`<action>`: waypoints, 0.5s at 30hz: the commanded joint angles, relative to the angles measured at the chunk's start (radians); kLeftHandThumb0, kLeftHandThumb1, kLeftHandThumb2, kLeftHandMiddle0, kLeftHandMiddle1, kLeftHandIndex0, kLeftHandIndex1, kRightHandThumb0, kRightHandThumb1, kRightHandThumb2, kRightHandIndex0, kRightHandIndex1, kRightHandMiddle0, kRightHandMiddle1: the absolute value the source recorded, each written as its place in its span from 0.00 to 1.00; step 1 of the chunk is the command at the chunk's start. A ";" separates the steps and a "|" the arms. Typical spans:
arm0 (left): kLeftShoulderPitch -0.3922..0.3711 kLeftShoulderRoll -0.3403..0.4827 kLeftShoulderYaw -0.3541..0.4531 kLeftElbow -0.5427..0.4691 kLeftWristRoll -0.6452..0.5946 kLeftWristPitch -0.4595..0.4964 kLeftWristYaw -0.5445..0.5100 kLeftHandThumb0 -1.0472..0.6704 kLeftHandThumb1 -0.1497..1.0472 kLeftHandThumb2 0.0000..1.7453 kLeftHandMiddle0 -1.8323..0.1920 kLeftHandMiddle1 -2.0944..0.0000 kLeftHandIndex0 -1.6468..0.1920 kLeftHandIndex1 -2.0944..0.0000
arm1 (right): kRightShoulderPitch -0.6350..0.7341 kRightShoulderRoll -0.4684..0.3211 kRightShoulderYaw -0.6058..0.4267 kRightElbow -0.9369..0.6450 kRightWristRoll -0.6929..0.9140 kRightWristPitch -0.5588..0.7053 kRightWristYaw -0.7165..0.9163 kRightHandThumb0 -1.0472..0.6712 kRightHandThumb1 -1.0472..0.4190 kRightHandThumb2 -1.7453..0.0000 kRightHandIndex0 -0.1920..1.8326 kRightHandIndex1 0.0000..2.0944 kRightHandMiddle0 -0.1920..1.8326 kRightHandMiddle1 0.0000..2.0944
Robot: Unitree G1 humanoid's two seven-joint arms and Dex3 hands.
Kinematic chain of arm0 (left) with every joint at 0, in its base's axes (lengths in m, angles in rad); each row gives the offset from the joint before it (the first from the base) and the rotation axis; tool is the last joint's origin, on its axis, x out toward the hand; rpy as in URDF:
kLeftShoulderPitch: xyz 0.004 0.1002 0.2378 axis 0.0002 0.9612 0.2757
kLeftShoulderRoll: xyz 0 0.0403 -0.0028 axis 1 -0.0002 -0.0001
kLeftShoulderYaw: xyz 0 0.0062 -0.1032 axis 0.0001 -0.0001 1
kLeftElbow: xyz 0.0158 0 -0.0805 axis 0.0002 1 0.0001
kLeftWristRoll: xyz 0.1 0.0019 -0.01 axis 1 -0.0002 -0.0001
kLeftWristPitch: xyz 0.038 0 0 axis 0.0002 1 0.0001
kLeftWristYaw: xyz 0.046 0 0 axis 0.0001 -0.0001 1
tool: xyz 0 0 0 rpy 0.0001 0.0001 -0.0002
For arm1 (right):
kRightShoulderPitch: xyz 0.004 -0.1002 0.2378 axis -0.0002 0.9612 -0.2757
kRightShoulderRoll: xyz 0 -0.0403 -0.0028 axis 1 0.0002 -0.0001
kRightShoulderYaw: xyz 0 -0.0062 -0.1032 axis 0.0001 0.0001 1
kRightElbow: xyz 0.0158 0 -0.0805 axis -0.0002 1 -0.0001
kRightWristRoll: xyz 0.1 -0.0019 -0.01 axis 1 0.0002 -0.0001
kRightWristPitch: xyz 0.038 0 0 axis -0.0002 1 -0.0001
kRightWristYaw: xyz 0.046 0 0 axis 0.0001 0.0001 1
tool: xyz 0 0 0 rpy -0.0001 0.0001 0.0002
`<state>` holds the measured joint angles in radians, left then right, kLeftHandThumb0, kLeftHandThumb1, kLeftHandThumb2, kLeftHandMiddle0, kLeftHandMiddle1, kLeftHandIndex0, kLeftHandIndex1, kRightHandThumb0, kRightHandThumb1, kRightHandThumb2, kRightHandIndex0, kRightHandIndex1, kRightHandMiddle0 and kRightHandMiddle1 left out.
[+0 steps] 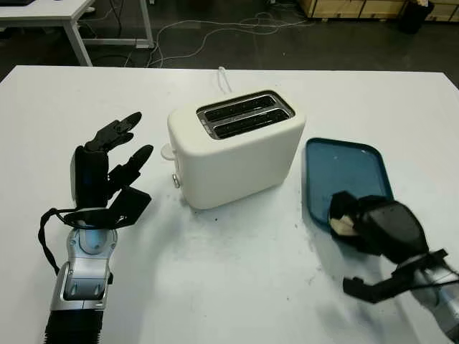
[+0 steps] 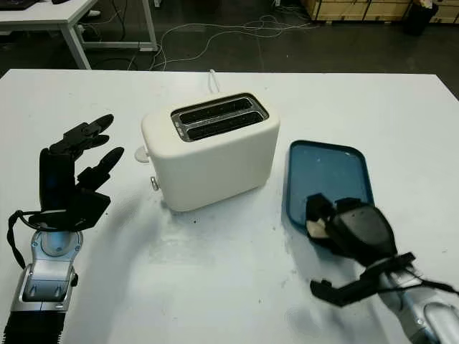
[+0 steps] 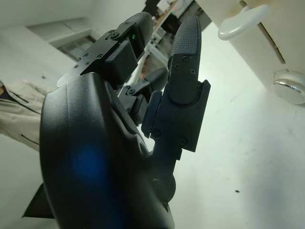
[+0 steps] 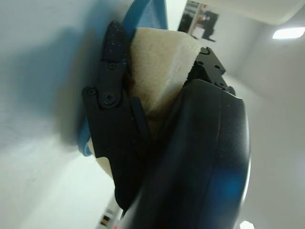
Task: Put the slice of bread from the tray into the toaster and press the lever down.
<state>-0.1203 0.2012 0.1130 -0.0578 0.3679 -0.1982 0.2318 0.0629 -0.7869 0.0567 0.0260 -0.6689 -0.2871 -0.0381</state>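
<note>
White surface is carrying a cream two-slot toaster near centre, both slots showing dark, with its lever and a small metal knob sticking out of the end at 9 o'clock. A white cord is leaving the toaster toward 12 o'clock. A blue tray is lying at 3 o'clock of the toaster, just beside it, not touching.

Room: dark floor beyond the far edge of the surface, with loose cables trailing across it, the white legs of another table at 11 o'clock, and wooden crates at 1 o'clock.

Right robot hand is sitting over the near edge of the tray, at 4 o'clock of the toaster. Its fingers are closing around the slice of bread; the right wrist view is showing the pale slice pinched between a black finger and the hand's shell, with the tray's blue rim just behind. The slice is therefore in the right robot hand, at the tray's near end; whether it is touching the tray cannot be told.

Left robot hand is hovering at 9 o'clock of the toaster, open and holding nothing, fingertips pointing toward the lever end, apart from it.
</note>
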 commanded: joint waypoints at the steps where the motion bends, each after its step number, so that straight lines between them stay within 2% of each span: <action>1: 0.000 0.003 -0.001 -0.005 0.002 -0.008 0.010 0.30 0.89 0.14 0.62 0.67 0.48 1.00 | -0.037 -0.028 -0.024 0.000 0.084 -0.019 0.084 0.32 0.09 0.75 0.39 0.83 0.18 0.83; 3: 0.002 0.002 -0.001 -0.009 0.000 -0.002 0.007 0.30 0.89 0.14 0.63 0.68 0.48 1.00 | -0.064 -0.041 -0.033 0.000 0.126 -0.019 0.150 0.30 0.09 0.74 0.32 0.83 0.18 0.75; 7: 0.004 0.003 -0.002 -0.013 0.006 0.004 0.009 0.30 0.89 0.15 0.63 0.68 0.48 1.00 | -0.098 -0.045 -0.051 0.001 0.167 -0.023 0.206 0.29 0.09 0.72 0.30 0.83 0.20 0.74; 10: 0.004 0.003 -0.002 -0.011 0.006 -0.001 0.010 0.30 0.89 0.15 0.62 0.68 0.48 1.00 | -0.112 -0.042 -0.061 -0.001 0.119 -0.032 0.164 0.29 0.09 0.73 0.42 0.83 0.23 0.82; 12: 0.005 0.001 -0.001 -0.011 0.003 0.000 0.010 0.29 0.89 0.15 0.62 0.68 0.48 1.00 | -0.120 -0.043 -0.062 0.008 0.085 -0.051 0.124 0.29 0.09 0.70 0.49 0.83 0.26 0.83; 15: 0.005 0.002 -0.001 -0.010 0.003 0.000 0.009 0.29 0.89 0.14 0.62 0.68 0.48 1.00 | -0.125 -0.044 -0.061 0.012 0.063 -0.059 0.104 0.29 0.09 0.69 0.54 0.83 0.29 0.83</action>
<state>-0.1202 0.2011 0.1121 -0.0578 0.3682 -0.1976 0.2324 -0.0522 -0.8227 0.0042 0.0349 -0.5886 -0.3316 0.0805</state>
